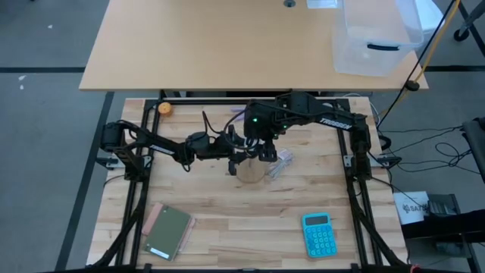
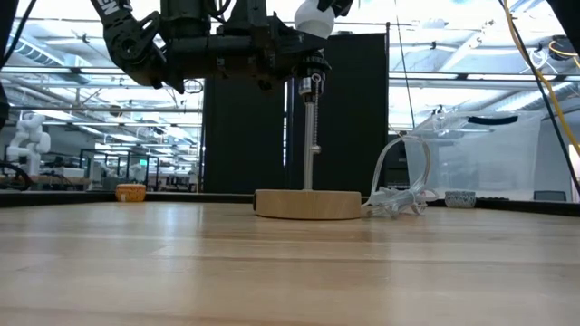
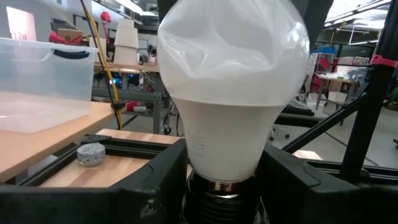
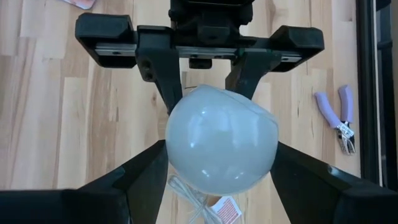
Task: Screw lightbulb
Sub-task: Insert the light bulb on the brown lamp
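Lightbulb (image 4: 222, 140): atop the stand's socket, above the wooden base (image 2: 308, 204), table centre.
Right gripper (image 4: 221, 180): fingers clasp the bulb's dome from above.
Left gripper (image 3: 224, 186): fingers hug the bulb's neck (9 o'clock side).
Wrapper (image 2: 397, 201): 3 o'clock of base.

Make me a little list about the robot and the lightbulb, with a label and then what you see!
Lightbulb: white lightbulb sits at the top of the stand, screw end in the black socket
Stand: thin pole on a round wooden base
Right gripper: fingers on each side of the bulb's globe
Left gripper: fingers beside the bulb's neck
Nearby: clear wrapper, blue calculator
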`<state>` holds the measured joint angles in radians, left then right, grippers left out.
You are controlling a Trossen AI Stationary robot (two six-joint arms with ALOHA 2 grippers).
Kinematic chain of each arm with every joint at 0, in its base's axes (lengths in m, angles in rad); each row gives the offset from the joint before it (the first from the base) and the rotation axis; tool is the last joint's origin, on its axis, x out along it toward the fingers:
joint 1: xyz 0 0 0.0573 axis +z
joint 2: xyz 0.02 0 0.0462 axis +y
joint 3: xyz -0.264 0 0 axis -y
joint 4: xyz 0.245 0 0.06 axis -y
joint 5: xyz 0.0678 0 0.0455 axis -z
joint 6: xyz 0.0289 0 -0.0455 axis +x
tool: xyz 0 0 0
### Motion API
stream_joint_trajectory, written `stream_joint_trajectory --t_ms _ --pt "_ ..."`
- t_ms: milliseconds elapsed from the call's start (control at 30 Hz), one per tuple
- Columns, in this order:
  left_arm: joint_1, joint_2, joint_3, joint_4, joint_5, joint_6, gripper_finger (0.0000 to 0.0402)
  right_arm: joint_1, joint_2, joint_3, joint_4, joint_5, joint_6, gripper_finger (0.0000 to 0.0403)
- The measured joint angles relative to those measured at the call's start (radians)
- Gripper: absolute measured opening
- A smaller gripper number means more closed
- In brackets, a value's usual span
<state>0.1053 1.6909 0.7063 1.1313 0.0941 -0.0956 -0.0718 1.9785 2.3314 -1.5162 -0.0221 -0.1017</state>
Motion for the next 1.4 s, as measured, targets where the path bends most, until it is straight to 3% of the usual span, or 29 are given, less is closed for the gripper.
stream_joint_trajectory --t_ms 733,933,1100,1400 --pt "0.014 -0.002 0.0 -0.005 0.025 0.001 0.0178 0.019 0.0 -0.002 0.013 -0.012 0.028 0.0258" --pt "0.025 -0.003 0.0 -0.01 0.059 0.007 0.014 0.02 0.0 -0.002 0.016 -0.006 0.038 0.0258" --pt "0.026 -0.004 0.0 -0.012 0.073 0.006 0.014 0.02 0.0 -0.002 0.018 -0.006 0.037 0.0258" --pt "0.027 -0.003 0.0 -0.039 0.101 -0.011 0.024 0.022 0.0 -0.001 0.023 -0.009 0.029 0.0258"
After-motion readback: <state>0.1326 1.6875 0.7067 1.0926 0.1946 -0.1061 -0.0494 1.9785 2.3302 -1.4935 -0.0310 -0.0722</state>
